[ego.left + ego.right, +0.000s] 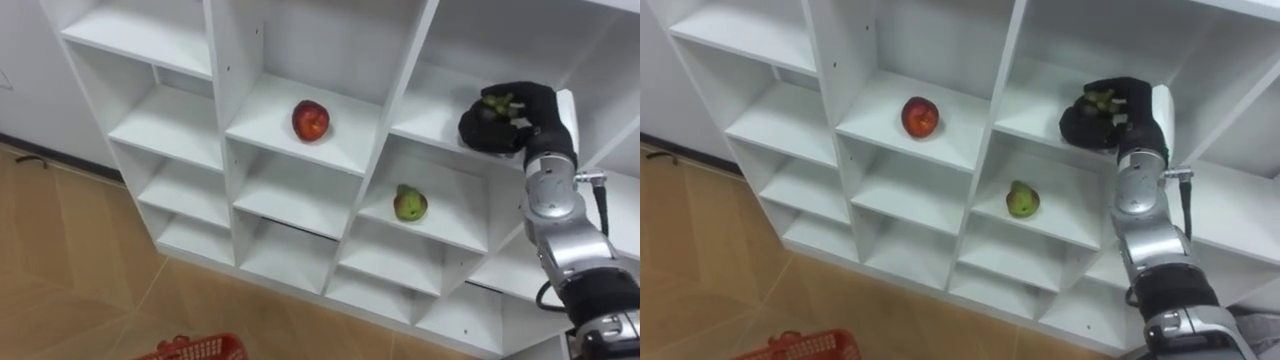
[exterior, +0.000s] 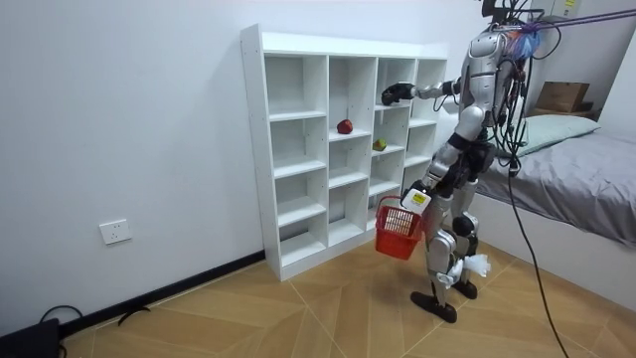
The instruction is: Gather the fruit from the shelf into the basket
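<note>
Right arm raised to shelf (image 1: 430,125), right hand (image 1: 512,120) curled round green fruit (image 1: 497,103)

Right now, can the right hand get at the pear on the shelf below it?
Probably not yet. The right hand is shut on a green fruit, so it has no free grip. Otherwise the way looks free: the pear sits alone in the open compartment just below and to its left.
</note>
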